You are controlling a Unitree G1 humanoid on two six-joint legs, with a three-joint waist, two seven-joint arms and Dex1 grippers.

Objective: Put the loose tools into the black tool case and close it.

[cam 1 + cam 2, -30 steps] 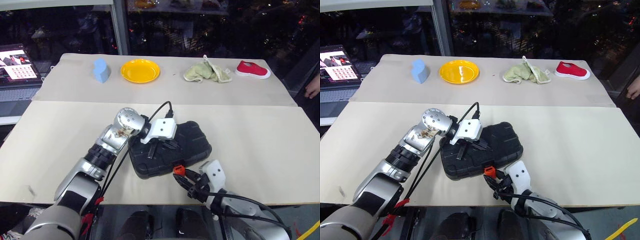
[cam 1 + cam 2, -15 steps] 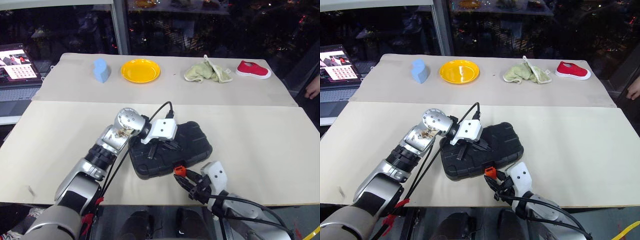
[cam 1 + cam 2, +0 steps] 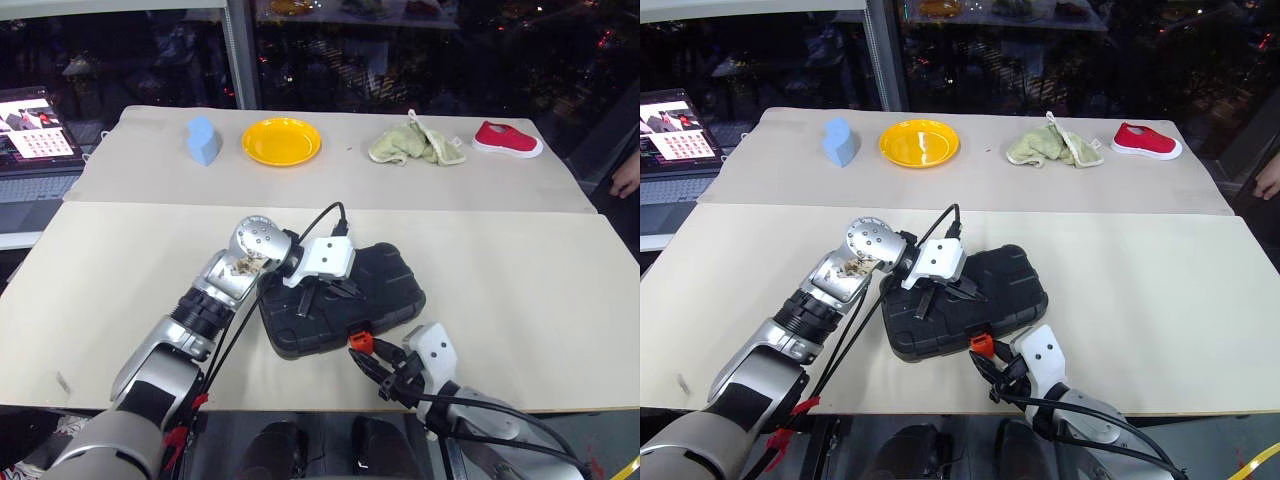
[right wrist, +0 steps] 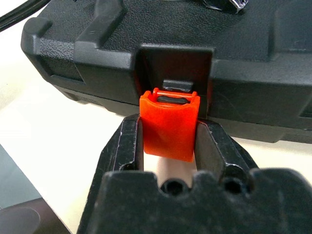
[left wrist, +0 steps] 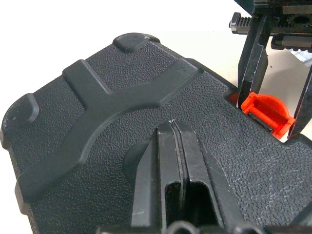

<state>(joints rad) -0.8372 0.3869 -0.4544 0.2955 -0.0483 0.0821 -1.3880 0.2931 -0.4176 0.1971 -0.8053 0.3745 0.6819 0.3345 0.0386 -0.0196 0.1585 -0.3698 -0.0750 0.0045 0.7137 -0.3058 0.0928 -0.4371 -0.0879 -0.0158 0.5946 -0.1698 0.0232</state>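
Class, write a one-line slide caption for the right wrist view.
Right gripper clasps the orange latch of the closed black tool case.

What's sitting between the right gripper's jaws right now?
The orange latch of the black tool case sits between the right gripper jaws, seen in the right wrist view.

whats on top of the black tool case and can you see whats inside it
The left gripper, fingers shut, presses on the black moulded-plastic tool case's lid. The right gripper clamps its small orange latch. The lid is down, so the contents are hidden.
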